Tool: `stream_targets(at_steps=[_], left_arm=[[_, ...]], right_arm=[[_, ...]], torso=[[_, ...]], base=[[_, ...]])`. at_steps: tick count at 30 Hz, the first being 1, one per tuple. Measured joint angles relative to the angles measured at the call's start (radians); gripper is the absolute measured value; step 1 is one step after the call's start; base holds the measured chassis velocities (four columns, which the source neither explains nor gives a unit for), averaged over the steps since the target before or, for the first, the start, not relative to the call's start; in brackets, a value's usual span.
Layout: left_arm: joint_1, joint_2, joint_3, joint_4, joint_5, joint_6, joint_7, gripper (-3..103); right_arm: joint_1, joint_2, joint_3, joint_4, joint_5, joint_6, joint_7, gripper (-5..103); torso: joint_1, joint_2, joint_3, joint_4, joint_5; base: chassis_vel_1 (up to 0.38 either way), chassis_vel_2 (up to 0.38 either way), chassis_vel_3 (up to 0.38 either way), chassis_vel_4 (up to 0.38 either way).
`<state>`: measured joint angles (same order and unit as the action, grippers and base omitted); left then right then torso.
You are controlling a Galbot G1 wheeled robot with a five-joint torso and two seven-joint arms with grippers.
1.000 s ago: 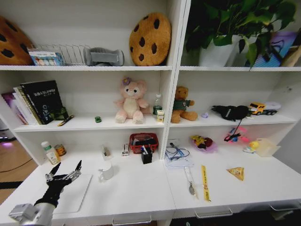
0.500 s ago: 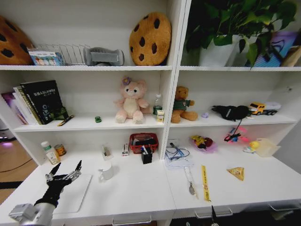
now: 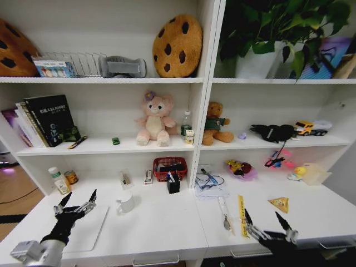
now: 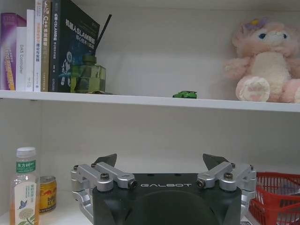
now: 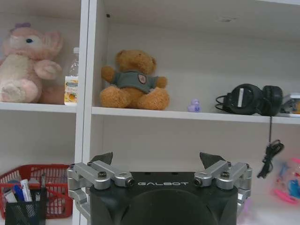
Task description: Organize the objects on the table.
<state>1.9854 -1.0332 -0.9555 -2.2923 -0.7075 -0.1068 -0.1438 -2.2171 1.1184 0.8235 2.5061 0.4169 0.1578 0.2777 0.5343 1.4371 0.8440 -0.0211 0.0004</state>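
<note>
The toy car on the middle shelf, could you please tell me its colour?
Green; the toy car shows best in the left wrist view, parked between the books and the pink plush.

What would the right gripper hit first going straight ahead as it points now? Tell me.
The right gripper, open and empty, points at the shelf unit's back wall below the teddy bear. Nothing stands in that line as far as visible, so probably the wall; depth is unclear.

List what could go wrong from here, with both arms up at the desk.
1. The left gripper, open, hangs over the laptop with the white mug close by; a careless reach might tip the mug.
2. The right gripper, open, sits at the desk front edge near the spoon and yellow strip; a sweep forward could knock them off.
</note>
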Motion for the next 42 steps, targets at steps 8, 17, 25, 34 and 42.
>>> stream_targets(at_steps=[8,17,25,34,42], left_arm=[[0.0,0.0,0.0,0.0,0.0,0.0,0.0,100],[0.0,0.0,0.0,0.0,0.0,0.0,0.0,100],[0.0,0.0,0.0,0.0,0.0,0.0,0.0,100],[0.0,0.0,0.0,0.0,0.0,0.0,0.0,100],[0.0,0.0,0.0,0.0,0.0,0.0,0.0,100]], right_arm=[[0.127,-0.142,0.111,-0.037,0.185,-0.106,-0.035,100],[0.168,-0.151,0.087,-0.136,0.171,-0.073,-0.04,100],[0.173,-0.142,0.075,-0.157,0.15,-0.056,-0.039,100],[0.184,-0.147,0.076,-0.184,0.153,-0.036,-0.037,100],[0.205,-0.148,0.06,-0.205,0.149,-0.034,-0.033,100]], torso=[[0.0,0.0,0.0,-0.0006,-0.0003],[0.0,0.0,0.0,-0.0005,-0.0003],[0.0,0.0,0.0,-0.0005,-0.0007],[0.0,0.0,0.0,-0.0006,-0.0003],[0.0,0.0,0.0,-0.0006,-0.0004]], base=[[0.0,0.0,0.0,0.0],[0.0,0.0,0.0,0.0],[-0.03,-0.026,0.029,0.025],[-0.129,-0.126,0.118,0.13],[-0.103,-0.11,0.099,0.111]])
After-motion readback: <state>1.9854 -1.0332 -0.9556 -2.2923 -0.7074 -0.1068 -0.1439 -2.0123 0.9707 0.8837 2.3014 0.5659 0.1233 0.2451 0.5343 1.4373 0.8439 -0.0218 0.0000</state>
